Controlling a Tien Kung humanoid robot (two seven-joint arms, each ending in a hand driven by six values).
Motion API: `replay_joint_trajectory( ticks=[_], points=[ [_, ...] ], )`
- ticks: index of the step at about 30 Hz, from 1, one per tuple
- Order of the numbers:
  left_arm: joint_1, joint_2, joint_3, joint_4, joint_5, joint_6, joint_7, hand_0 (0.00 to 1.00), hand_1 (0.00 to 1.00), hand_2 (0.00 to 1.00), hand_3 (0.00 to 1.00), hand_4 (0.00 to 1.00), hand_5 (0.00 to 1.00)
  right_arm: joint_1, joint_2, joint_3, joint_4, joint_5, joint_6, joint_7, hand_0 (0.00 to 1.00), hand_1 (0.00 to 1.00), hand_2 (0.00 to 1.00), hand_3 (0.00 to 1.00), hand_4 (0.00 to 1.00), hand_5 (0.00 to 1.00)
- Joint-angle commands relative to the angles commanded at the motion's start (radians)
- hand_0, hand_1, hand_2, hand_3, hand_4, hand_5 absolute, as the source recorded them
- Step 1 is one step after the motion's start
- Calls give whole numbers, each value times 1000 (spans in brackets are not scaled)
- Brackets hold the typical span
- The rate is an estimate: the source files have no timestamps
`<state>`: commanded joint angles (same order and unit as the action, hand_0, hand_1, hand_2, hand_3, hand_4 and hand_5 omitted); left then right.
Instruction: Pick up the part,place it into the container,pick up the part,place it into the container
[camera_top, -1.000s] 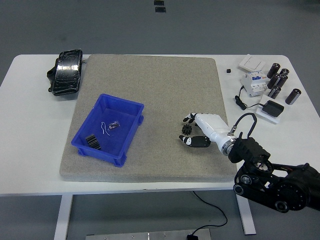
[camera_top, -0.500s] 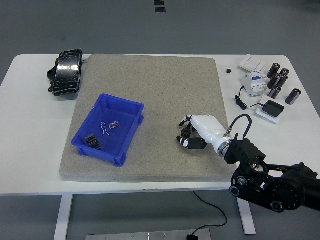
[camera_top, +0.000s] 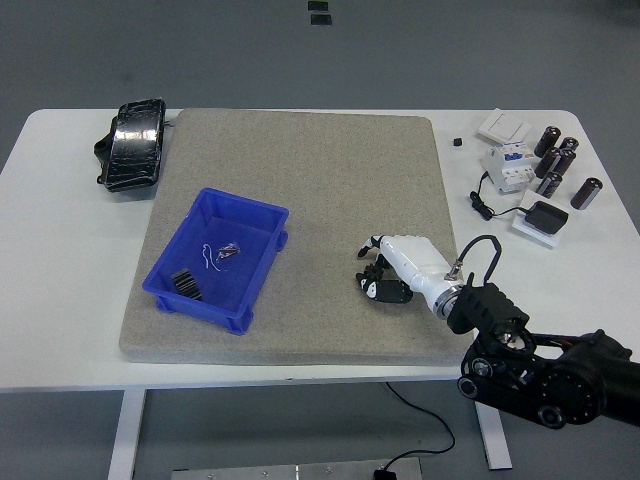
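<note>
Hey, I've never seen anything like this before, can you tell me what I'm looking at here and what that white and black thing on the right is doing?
This is one picture from a camera high on a humanoid robot, looking down over a white table with a grey felt mat on it. The white and black thing is the robot's right hand, on a black arm reaching in from the lower right. Its fingers are curled down over a small black gear-like part on the mat; whether the part is lifted off the mat cannot be told. The left arm is out of view.

On the mat's left stands a blue container with a small black part and a small wired piece inside. At the table's far left lies a black pouch. At the right are black cylinders, a circuit breaker and a small black box.
</note>
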<state>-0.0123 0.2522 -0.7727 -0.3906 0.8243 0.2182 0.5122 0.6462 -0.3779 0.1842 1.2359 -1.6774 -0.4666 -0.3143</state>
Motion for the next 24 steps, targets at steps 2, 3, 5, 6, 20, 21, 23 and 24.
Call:
replay_joint_trajectory(
  ticks=[2, 3, 5, 6, 20, 21, 23, 24],
  points=[
    [1, -1, 1, 0, -2, 0, -1, 698, 660, 651, 688, 768, 592, -1, -3, 1, 1, -2, 2, 3, 315, 485, 426, 674, 549, 282],
    [1, -1, 2, 0, -3, 0, -3, 698, 660, 651, 688, 768, 592, -1, -5, 3, 2, -2, 3, 5, 315, 485, 426, 674, 549, 282],
    [1, -1, 2, 1, -3, 0, -5, 698, 660, 651, 688, 768, 592, -1, -9, 8, 6, -3, 6, 9, 315, 485, 426, 674, 549, 282],
    [1, -1, 2, 1, -3, 0, -7, 698, 661, 649, 632, 768, 596, -1, -12, 12, 8, -3, 7, 12, 327, 497, 430, 647, 496, 285],
    [3, -3, 1, 4, -3, 0, -13, 698, 660, 646, 595, 770, 598, -13, -47, 74, 73, -8, 17, 22, 316, 512, 662, 676, 583, 281],
    [3, -3, 1, 4, -2, 0, -13, 698, 660, 646, 595, 770, 598, -13, -48, 78, 80, -6, 14, 21, 316, 512, 662, 676, 583, 281],
    [2, -3, 0, 4, -2, 0, -14, 698, 660, 646, 595, 770, 598, -13, -48, 83, 85, -5, 9, 19, 316, 512, 662, 676, 583, 281],
    [2, -3, 0, 4, -2, 1, -14, 696, 659, 647, 593, 770, 604, -12, -48, 85, 87, -6, 7, 18, 311, 511, 650, 673, 588, 285]
  ],
)
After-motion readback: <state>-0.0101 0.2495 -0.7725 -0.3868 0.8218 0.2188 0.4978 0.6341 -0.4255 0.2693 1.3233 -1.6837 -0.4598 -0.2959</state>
